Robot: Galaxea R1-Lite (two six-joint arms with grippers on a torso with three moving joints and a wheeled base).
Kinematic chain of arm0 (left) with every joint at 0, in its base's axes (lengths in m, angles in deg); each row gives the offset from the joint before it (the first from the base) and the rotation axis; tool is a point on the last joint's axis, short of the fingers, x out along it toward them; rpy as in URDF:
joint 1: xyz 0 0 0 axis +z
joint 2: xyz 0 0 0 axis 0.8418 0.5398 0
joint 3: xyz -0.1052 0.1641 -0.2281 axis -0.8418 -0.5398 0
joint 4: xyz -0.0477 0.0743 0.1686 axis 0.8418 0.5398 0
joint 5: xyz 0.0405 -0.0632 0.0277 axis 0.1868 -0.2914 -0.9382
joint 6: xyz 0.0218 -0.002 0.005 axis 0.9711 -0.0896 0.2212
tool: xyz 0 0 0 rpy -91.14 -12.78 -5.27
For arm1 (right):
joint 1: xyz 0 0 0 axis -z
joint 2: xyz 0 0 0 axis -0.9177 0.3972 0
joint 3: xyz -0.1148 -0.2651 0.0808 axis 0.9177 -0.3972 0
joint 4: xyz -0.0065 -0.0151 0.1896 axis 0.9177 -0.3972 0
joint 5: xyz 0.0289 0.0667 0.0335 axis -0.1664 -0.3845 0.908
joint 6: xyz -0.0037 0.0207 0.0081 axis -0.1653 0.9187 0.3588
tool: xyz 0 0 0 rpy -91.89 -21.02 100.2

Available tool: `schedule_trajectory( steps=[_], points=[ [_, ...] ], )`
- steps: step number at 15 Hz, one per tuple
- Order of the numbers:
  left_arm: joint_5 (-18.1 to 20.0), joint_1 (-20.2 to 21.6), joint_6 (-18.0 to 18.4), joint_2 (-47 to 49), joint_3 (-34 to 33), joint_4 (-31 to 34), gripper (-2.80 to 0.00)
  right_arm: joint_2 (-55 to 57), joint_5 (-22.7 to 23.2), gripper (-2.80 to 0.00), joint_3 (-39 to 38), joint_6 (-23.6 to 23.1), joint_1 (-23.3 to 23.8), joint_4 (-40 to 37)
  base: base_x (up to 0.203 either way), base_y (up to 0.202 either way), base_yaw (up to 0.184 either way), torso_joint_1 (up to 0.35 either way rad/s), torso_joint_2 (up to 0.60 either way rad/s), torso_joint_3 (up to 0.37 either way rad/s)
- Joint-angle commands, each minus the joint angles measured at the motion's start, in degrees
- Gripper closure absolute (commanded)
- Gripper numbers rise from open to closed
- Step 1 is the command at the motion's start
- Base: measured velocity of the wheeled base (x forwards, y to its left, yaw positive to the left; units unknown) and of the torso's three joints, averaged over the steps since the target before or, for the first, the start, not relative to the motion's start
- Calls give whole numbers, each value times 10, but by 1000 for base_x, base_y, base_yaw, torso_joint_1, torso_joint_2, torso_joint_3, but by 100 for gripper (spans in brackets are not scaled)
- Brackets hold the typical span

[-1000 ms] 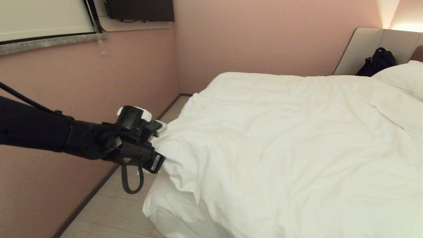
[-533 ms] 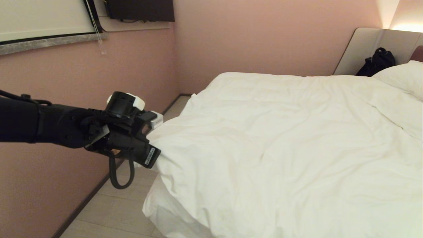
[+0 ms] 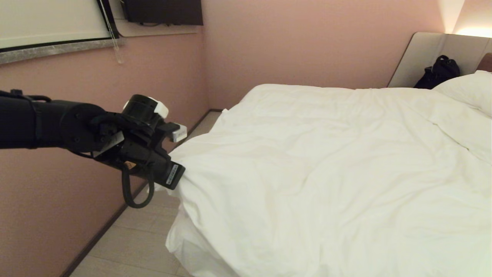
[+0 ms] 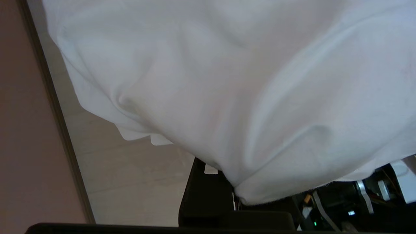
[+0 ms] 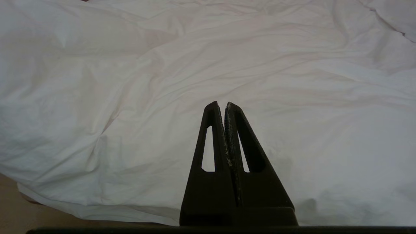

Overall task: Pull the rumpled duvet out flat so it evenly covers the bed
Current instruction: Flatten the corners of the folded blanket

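Head view: we note the duvet (image 3: 326, 169) lies across the bed (image 3: 184, 246), a thick, puffy white quilt filling the middle and right of the scene, its surface soft and matte with many shallow creases running toward its near-left corner. That corner is lifted off the mattress and drawn to a point at the left gripper (image 3: 173, 175), which reaches in from the left; the fingers are pinched tight on the cloth. Below the lifted corner a hanging white fold covers the bed's side down toward the pale plank floor (image 3: 134, 246). A plump white pillow (image 3: 471, 90) sits at the far right, against a padded beige headboard (image 3: 430, 57) with a black bag (image 3: 438, 73) leaning on it. The walls are smooth pink; a dark loop of cable (image 3: 132, 192) hangs under the gripper.

Left wrist view: the duvet (image 4: 227, 91) fills most of the frame, bunched in broad rounded folds that converge on the left gripper (image 4: 235, 198). The black fingers (image 4: 204, 195) are closed narrowly on the fabric's edge. Floor and a dark skirting strip (image 4: 55, 107) show beside it.

Right wrist view: the right gripper (image 5: 224, 105) hangs above the duvet (image 5: 130, 81), not touching it that we can see. Its two black, tapering, slotted fingers (image 5: 211, 156) are pressed together, holding nothing. The quilt beneath is finely wrinkled, its edge showing over tan floor.
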Motion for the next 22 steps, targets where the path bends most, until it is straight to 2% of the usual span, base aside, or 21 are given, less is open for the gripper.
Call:
schedule_trajectory(
  steps=[1, 6, 9, 10, 11, 14, 18, 20, 22],
  points=[
    [1, 0, 0, 4, 8, 8, 0, 0, 0, 0, 0, 0, 0, 0, 0, 0, 0, 0, 0, 0],
    [-3, 0, -17, 86, 11, 4, 0, 1, 0, 0, 0, 0, 0, 0, 0, 0, 0, 0, 0, 0],
    [-3, 2, -38, 153, 49, -1, 0, 0, 0, 0, 0, 0, 0, 0, 0, 0, 0, 0, 0, 0],
    [-2, 3, -51, 166, 67, -1, -280, 0, 0, 0, 0, 0, 0, 0, 0, 0, 0, 0, 0, 0],
    [0, 4, -69, 166, 74, -2, -280, 0, 0, 0, 0, 0, 0, 0, 0, 0, 0, 0, 0, 0],
    [-1, 4, -74, 114, 51, -2, -280, 0, 0, 0, 0, 0, 0, 0, 0, 0, 0, 0, 0, 0],
    [4, 26, -73, -6, -76, -15, -280, 0, 0, 0, 0, 0, 0, 0, 0, 0, 0, 0, 0, 0],
    [13, 48, -69, -48, -174, -82, -280, 0, 0, 0, 0, 0, 0, 0, 0, 0, 0, 0, 0, 0],
    [22, 72, -60, -63, -275, -204, -280, 0, 0, 0, 0, 0, 0, 0, 0, 0, 0, 0, 0, 0]
  ],
)
